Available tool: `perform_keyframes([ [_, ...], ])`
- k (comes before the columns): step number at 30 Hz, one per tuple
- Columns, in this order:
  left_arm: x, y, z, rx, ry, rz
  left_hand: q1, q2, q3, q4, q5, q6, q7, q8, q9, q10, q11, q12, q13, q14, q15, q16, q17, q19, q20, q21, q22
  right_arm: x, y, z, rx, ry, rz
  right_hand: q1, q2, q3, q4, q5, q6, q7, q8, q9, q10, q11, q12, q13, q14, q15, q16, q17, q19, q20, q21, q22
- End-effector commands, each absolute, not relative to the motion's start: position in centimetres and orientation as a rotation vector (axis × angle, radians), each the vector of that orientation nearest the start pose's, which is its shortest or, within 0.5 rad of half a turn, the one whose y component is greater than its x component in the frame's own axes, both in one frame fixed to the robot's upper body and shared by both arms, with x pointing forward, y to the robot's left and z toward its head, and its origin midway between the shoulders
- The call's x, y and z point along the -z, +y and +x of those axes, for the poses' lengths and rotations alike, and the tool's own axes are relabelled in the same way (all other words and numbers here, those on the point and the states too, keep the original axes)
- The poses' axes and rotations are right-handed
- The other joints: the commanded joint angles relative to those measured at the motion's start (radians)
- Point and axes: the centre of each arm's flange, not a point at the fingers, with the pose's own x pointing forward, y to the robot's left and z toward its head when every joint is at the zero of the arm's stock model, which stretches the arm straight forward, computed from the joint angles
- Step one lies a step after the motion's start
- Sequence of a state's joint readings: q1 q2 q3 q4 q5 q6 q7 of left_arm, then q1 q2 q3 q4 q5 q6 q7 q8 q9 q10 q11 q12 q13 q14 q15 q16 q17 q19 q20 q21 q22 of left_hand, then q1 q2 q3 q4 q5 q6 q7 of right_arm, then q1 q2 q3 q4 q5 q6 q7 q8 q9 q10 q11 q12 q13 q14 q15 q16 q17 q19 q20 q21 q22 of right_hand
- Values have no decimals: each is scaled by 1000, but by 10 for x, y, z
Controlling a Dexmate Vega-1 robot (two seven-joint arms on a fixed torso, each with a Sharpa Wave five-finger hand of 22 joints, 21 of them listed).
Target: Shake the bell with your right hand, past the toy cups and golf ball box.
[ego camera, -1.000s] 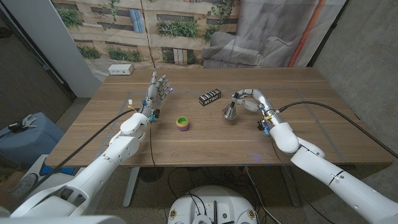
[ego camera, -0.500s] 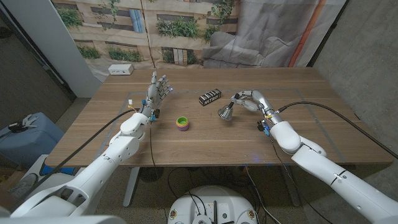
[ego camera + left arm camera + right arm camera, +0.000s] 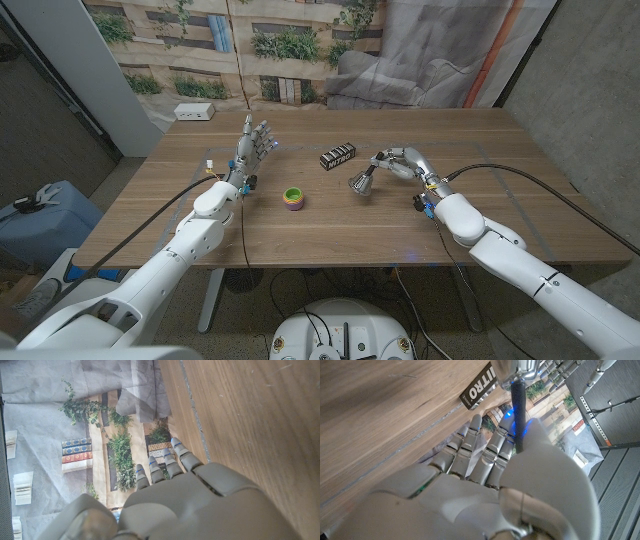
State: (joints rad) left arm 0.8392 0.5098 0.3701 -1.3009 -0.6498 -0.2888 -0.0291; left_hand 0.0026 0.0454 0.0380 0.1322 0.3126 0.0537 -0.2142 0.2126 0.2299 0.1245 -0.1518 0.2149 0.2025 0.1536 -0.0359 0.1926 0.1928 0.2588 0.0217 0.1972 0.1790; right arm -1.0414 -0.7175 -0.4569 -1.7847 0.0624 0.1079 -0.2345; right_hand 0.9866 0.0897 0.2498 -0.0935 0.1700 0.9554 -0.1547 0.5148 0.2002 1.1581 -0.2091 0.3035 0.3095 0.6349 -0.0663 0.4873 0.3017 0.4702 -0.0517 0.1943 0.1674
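Beside black "NITRO" box (image 3: 338, 156) | right robot hand (image 3: 396, 162) grips bell (image 3: 362, 181) | left robot hand (image 3: 254, 143) wide, holding nothing

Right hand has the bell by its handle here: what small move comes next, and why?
Probably another short wrist flick. The right hand grips the bell by its black handle, tilted and apparently clear of the table, near the golf ball box.

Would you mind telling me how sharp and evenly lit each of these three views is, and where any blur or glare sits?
Head view: even, soft light, sharp across the table; the bell throws only a faint shadow. Left wrist view: the left hand up close is soft, the wood grain crisp. Right wrist view: the right hand is blurred and pale; the bell's handle reads dark, with a blue glow beside it.
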Motion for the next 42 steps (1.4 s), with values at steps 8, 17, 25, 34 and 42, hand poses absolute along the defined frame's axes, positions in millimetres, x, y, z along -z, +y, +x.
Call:
perform_keyframes([
  [8,27,290,653,207,-594,-41,0,8,1,7,7,1,-8,2,4,1,-3,6,5,8,-97,5,5,9,0,7,6,37,-213,559,-100,-839,-728,11,-11,0,-27,6,12,-5,6,1,10,-3,-6,2,10,-155,6,7,-2,-47,-2,3],
  [17,27,290,653,206,-594,-42,0,8,1,7,7,1,-8,2,4,1,-3,6,5,9,-98,6,5,9,0,7,6,34,-209,557,-55,-912,-792,37,-18,2,-52,8,7,-14,2,1,4,-5,-12,1,7,-156,9,11,0,-49,0,3],
  [25,27,290,653,206,-593,-41,0,8,1,7,7,1,-8,2,4,2,-4,6,5,8,-97,6,5,9,-1,7,6,34,-207,555,-7,-977,-853,47,-17,3,-59,9,5,-16,1,2,1,-5,-15,1,9,-154,13,15,2,-51,0,3],
  [34,27,290,653,206,-593,-41,0,8,1,7,7,1,-8,2,4,2,-5,6,5,9,-98,6,5,10,0,7,6,32,-206,553,47,-1028,-927,53,-14,5,-62,10,6,-18,1,2,3,-6,-14,3,9,-155,14,16,4,-53,1,3],
  [42,27,290,653,207,-594,-42,0,8,1,7,7,1,-8,2,4,1,-4,6,5,8,-97,6,5,10,0,7,6,29,-204,552,111,-1098,-1008,58,-10,7,-63,10,6,-19,0,3,3,-6,-15,4,11,-156,15,17,6,-53,2,3],
])
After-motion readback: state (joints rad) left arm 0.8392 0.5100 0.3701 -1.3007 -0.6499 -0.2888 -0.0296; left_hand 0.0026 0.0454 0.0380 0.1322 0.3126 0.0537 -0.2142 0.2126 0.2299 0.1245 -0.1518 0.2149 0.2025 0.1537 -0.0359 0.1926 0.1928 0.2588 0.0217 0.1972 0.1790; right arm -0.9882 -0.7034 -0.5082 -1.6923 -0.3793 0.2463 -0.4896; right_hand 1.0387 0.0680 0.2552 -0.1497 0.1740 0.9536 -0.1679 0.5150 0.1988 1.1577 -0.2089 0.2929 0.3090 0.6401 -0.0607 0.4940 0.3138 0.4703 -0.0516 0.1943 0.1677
